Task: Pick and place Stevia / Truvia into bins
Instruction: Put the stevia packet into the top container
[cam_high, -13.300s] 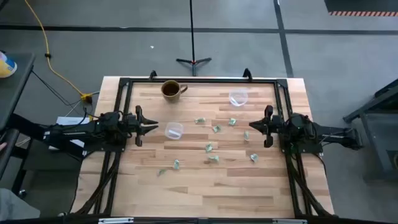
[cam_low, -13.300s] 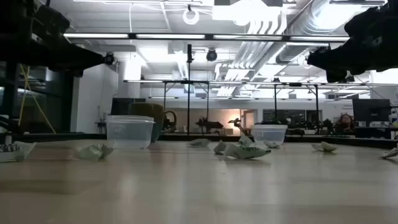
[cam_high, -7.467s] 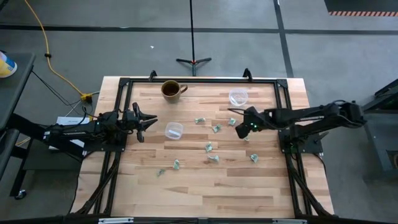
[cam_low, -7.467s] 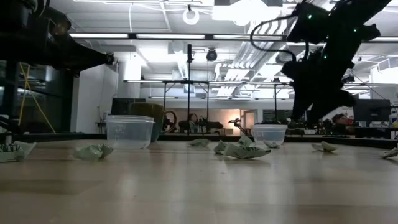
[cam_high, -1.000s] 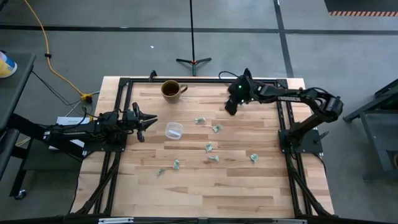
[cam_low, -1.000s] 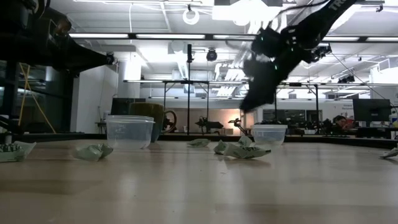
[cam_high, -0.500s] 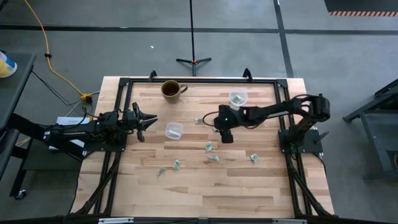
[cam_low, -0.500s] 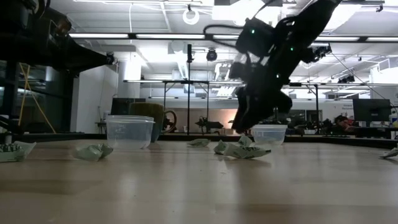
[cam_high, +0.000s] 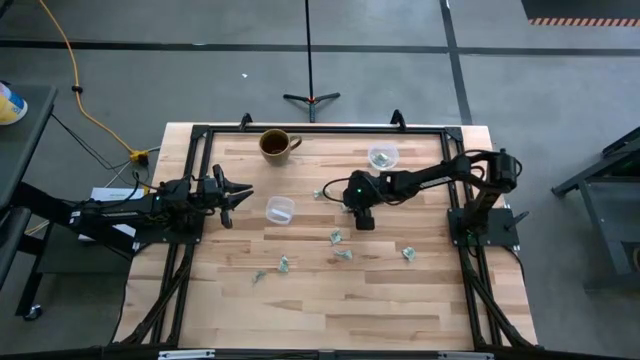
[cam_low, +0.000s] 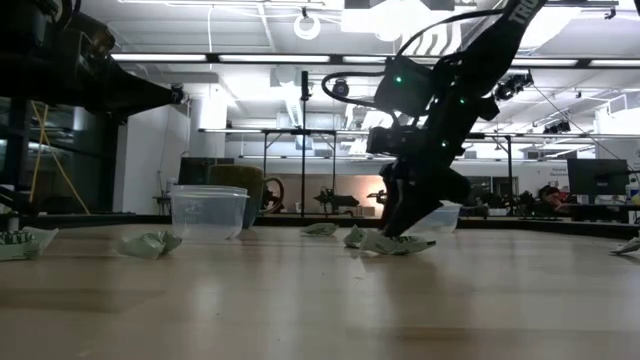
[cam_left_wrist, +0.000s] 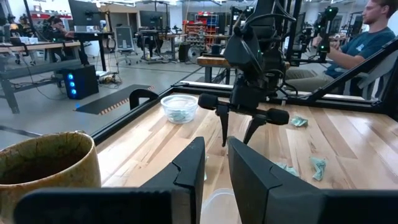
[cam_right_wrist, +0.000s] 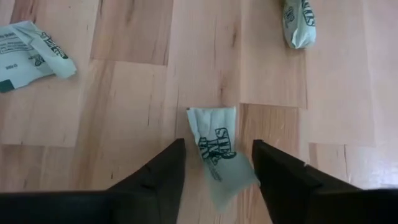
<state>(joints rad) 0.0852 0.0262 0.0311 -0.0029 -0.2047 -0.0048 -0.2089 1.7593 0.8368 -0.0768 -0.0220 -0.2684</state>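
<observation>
Small green-and-white Stevia sachets lie scattered on the wooden table (cam_high: 300, 300), for instance one (cam_high: 335, 237) and another (cam_high: 284, 264). My right gripper (cam_high: 353, 208) points down near the table's middle, open. In the right wrist view its fingers (cam_right_wrist: 163, 171) stand on either side of one flat-lying sachet (cam_right_wrist: 217, 158). I cannot tell whether they touch it. One clear bin (cam_high: 280, 210) stands left of centre. The other bin (cam_high: 382, 156), at the far right, holds sachets. My left gripper (cam_high: 243, 195) waits at the left edge, slightly open, with nothing in it.
A brown mug (cam_high: 275, 144) stands at the far edge, left of centre. More sachets lie near my right gripper (cam_right_wrist: 37, 56) (cam_right_wrist: 298, 25). A black frame (cam_high: 200, 135) runs around the table. A person sits beyond the table (cam_left_wrist: 373, 31).
My right gripper has left the far right bin, gone toward the table's near edge and a little left, and come down until its fingers stand over a sachet near the middle. The bins have stayed where they were.
</observation>
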